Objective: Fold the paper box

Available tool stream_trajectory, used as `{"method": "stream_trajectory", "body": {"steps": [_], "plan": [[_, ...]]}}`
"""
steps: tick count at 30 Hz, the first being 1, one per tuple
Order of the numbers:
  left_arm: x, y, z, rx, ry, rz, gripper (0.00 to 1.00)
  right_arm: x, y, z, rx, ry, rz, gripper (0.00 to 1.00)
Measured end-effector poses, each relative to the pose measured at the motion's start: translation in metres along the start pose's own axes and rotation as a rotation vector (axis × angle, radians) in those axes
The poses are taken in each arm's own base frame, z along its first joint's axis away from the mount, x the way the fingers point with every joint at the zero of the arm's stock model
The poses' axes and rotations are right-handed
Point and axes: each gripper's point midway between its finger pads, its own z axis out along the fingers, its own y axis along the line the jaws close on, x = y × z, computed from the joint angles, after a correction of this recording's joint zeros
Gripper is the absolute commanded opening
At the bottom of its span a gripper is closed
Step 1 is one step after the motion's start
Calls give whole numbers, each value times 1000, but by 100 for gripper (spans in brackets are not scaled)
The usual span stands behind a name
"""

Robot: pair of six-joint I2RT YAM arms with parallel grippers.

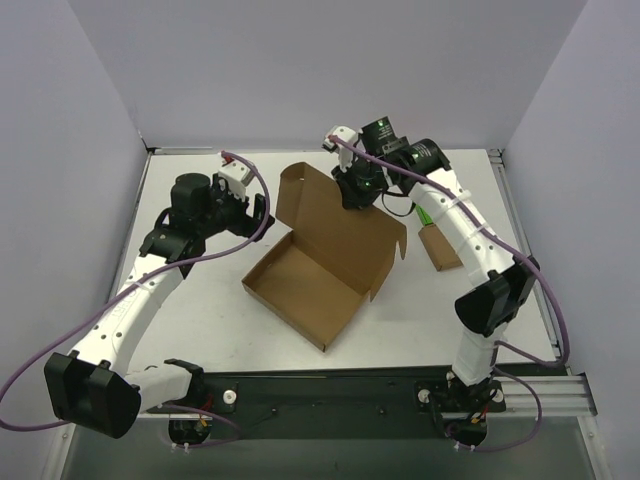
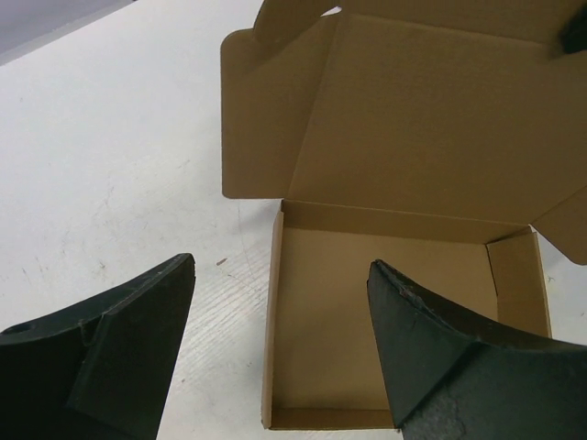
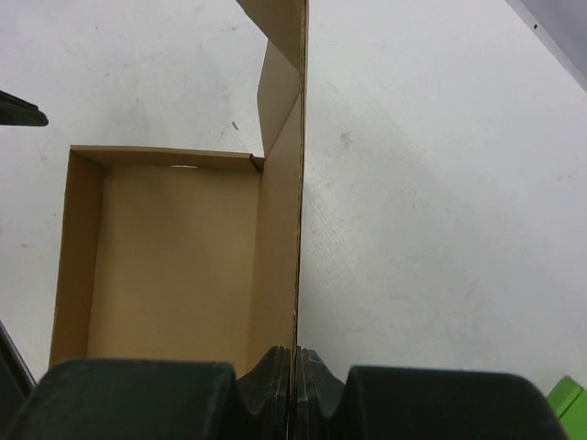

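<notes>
The paper box (image 1: 315, 285) lies in the middle of the table as a shallow tray with its lid (image 1: 340, 215) standing up at the back. My right gripper (image 1: 357, 195) is shut on the lid's upper edge. In the right wrist view the thin cardboard edge (image 3: 299, 229) runs straight into the pinched right gripper (image 3: 296, 353), with the tray (image 3: 174, 257) to its left. My left gripper (image 1: 262, 212) hovers open just left of the box. In the left wrist view the left gripper (image 2: 281, 261) straddles the tray's left wall (image 2: 273, 321) without touching it, and the lid (image 2: 413, 137) rises beyond.
A small brown block (image 1: 440, 248) lies on the table to the right of the box, beside a green piece (image 1: 428, 212) half hidden by the right arm. A green block corner (image 3: 569, 403) shows at the lower right. Grey walls enclose the white table (image 1: 200, 300).
</notes>
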Motion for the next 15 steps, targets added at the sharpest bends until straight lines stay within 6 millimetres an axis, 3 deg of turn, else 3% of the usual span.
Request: {"method": "stream_trajectory", "body": {"steps": [4,7,11,15], "plan": [[0,-1,0,6,0,1,86,-7,-6,15,-2,14,-51,2],[0,-1,0,9,0,0,86,-11,-9,24,-1,22,-70,21],[1,2,1,4,2,-5,86,-16,-11,29,10,20,-74,61],[2,7,1,-7,4,-11,86,-26,-11,29,25,-10,-78,76]]}}
